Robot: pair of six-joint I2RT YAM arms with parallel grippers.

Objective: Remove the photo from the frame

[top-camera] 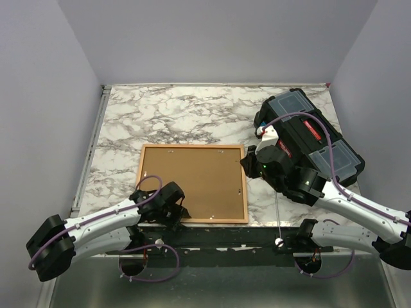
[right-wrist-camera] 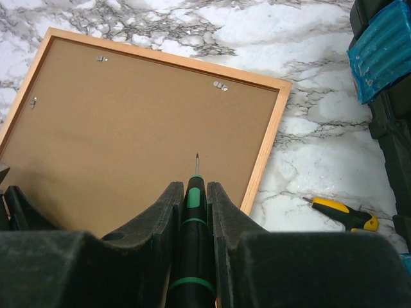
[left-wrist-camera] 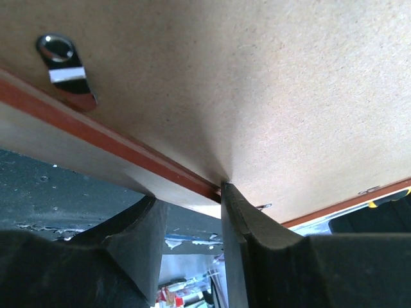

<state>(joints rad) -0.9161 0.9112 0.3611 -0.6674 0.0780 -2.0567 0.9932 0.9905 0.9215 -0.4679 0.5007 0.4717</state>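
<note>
Left jaws: the left gripper is half open, its tips on each side of the frame's near edge. I cannot tell if it pinches.
Right jaws: the right gripper is closed tight on a green and black screwdriver, tip pointing at the brown board.
Frame: the frame lies back up on the marble table, near the front.
Nearby: a yellow screwdriver lies on the table beside the frame. The black toolbox sits to the right.
</note>
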